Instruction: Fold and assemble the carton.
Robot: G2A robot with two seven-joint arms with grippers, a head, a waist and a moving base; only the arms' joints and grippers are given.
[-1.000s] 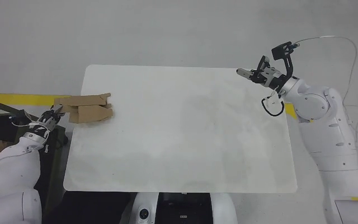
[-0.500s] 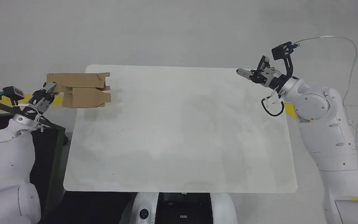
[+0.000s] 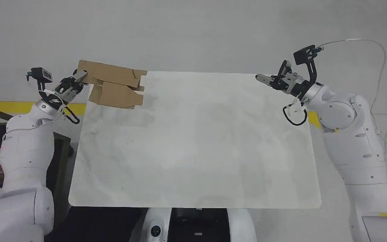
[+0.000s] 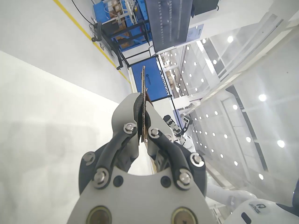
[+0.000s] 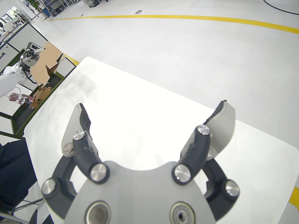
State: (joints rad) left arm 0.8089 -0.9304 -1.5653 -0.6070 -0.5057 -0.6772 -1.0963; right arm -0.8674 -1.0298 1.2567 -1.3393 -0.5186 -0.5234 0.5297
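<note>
A flat brown cardboard carton (image 3: 115, 83) hangs in the air over the table's far left corner, unfolded. My left gripper (image 3: 77, 80) is shut on its left edge. In the left wrist view the carton (image 4: 144, 87) shows edge-on, pinched between the fingers of my left gripper (image 4: 142, 108). My right gripper (image 3: 264, 78) is open and holds nothing, above the far right edge of the table; in its own view my right gripper (image 5: 151, 113) has its fingers spread wide. Far off in that view the carton (image 5: 45, 65) hangs beside the left arm.
The white table (image 3: 193, 157) is bare. A green-framed bin (image 5: 32, 103) with several more flat cartons stands off the table's left side. A yellow floor line (image 3: 18, 107) runs past the left edge.
The left arm has lifted the carton and carried it away from me and to the right, from the table's left edge to above the far left corner. The right arm has kept still.
</note>
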